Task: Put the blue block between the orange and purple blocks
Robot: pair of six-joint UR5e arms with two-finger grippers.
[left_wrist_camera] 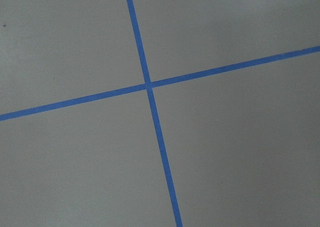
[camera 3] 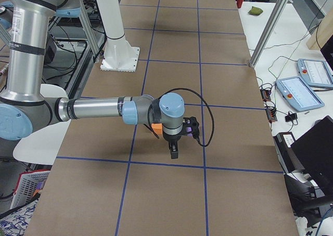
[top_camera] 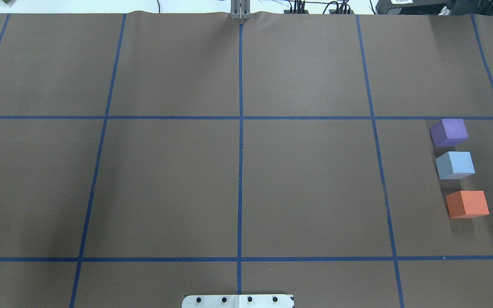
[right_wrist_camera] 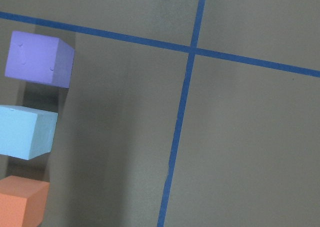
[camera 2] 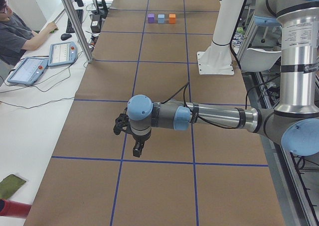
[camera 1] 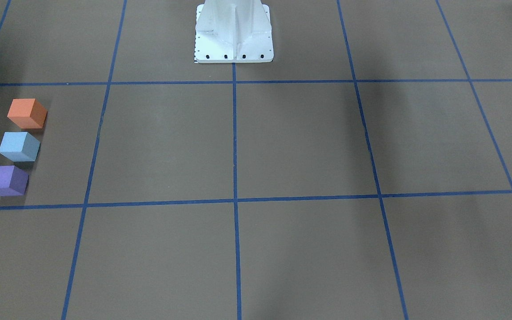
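1. Placement first: the light blue foam cube (top_camera: 455,164) sits on the brown paper-covered table (top_camera: 306,184), between the purple foam cube (top_camera: 449,132) and the orange foam cube (top_camera: 467,204), touching neither
2. The three cubes form one short row on the robot's right side. The row runs away from the base, with orange nearest the robot and purple farthest. The gap on the orange side looks a little wider than the one on the purple side
3. Judged from this layout, the goal is met: blue is the middle block and nothing grips it
4. The right gripper (camera 3: 173,152) shows only in the right-side view, pointing down near the row. Slivers of orange and purple peek out on either side of its wrist, and the blue cube is hidden behind it. I cannot tell whether its jaws are wide or narrow
5. The right wrist view has all three cubes at its left edge, so the row lies off to one side of that hand, not under it
6. The left gripper (camera 2: 135,149) shows only in the left-side view, above a tape crossing and well apart from the cubes at the far end. Its opening cannot be judged either
7. If the spacing needed evening out, the right arm is plainly the nearer one, and any nudge would go along the row's axis towards orange
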